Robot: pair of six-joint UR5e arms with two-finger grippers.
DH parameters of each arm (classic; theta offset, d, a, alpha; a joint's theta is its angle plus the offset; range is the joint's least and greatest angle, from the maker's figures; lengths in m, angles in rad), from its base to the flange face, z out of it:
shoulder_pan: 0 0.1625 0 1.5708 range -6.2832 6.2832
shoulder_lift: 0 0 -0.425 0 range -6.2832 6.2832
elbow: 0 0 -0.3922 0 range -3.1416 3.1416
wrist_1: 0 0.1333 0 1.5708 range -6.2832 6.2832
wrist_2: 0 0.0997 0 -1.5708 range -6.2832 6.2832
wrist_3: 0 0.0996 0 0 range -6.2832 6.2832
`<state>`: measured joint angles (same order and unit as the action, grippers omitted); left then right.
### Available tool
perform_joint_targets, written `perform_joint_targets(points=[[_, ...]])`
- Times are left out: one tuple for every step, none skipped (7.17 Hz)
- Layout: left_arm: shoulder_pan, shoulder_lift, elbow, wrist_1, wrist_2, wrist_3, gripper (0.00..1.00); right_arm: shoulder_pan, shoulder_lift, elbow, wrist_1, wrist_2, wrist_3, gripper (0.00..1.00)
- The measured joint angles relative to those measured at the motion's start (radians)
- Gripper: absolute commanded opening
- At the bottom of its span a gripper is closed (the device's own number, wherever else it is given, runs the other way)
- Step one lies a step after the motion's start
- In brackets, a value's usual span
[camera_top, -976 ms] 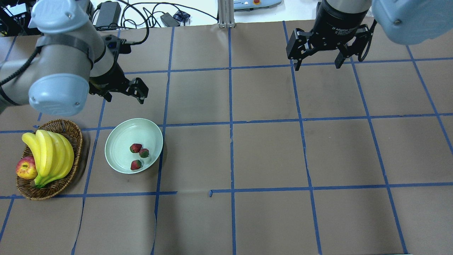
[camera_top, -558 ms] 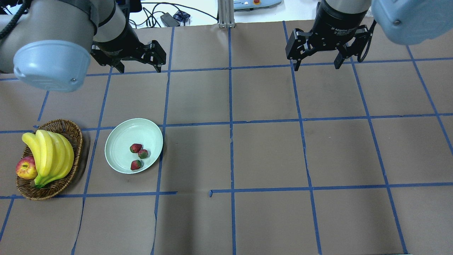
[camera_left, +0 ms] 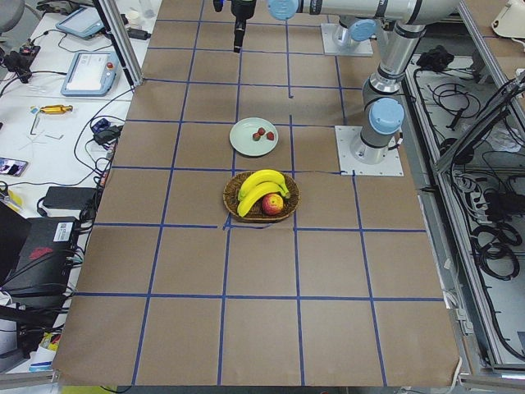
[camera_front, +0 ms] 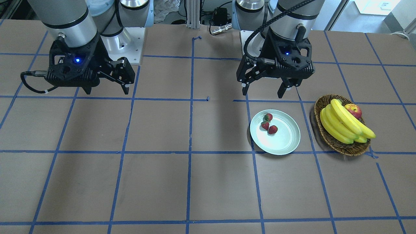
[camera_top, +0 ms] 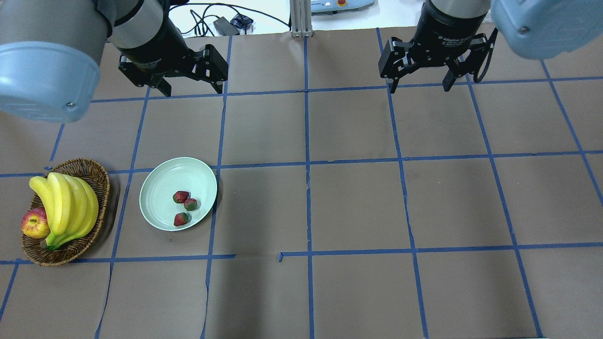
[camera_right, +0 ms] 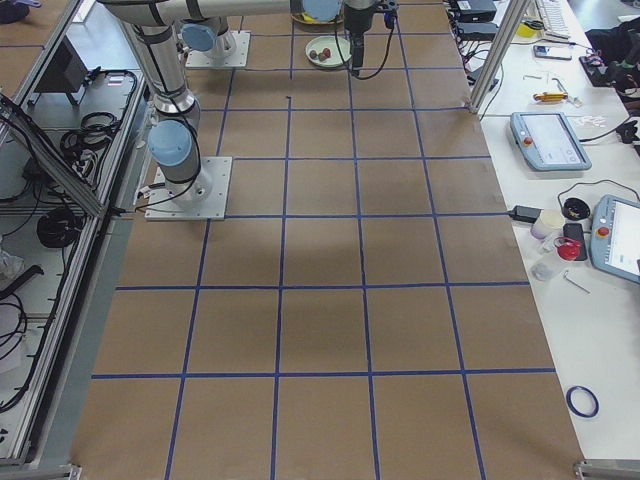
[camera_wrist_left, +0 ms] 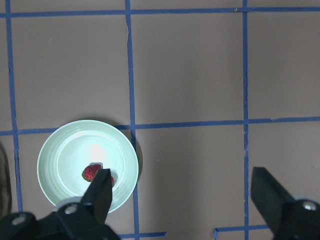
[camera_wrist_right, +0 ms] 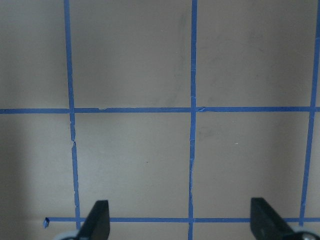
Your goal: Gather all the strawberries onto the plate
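Observation:
Three strawberries [camera_top: 181, 197] [camera_top: 190, 204] [camera_top: 181, 219] lie together inside the pale green plate [camera_top: 158, 181], towards its right side. The front view shows the same cluster of strawberries [camera_front: 268, 117] in the plate [camera_front: 284, 141]. My left gripper [camera_top: 192, 89] hangs open and empty, high above the table and well apart from the plate. In the left wrist view its open fingers [camera_wrist_left: 100, 192] frame mostly bare table far below, with the plate [camera_wrist_left: 67, 155] to the left, partly behind the left finger. My right gripper [camera_top: 418, 86] is open and empty over bare table on the other side, also seen in the front view [camera_front: 105, 88].
A wicker basket [camera_top: 89, 170] with bananas [camera_top: 66, 207] and an apple [camera_top: 35, 222] stands just left of the plate. Brown paper with blue tape lines covers the table. Cables and a power brick lie beyond its top edge.
My left arm has swung away from the plate, up and to the right in the overhead view, with its gripper still open. The strawberries, plate and right arm stay put.

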<state>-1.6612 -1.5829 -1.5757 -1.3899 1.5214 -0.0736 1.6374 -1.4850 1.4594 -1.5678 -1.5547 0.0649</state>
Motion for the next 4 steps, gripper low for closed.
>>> perform_joint_targets(points=[[0.000, 0.006, -0.004, -0.018, 0.009, 0.001, 1.00, 0.000, -0.001, 0.000, 0.000, -0.004, 0.000, 1.00], [0.000, 0.008, -0.005, -0.025, 0.032, 0.001, 1.00, 0.000, -0.002, 0.000, 0.001, -0.009, -0.002, 1.00], [0.000, 0.008, -0.002, -0.028, 0.048, 0.000, 1.00, 0.000, -0.003, 0.000, 0.001, -0.011, -0.003, 1.00], [0.000, 0.006, 0.002, -0.028, 0.055, 0.000, 1.00, 0.000, -0.006, 0.001, 0.002, -0.012, -0.004, 1.00]])
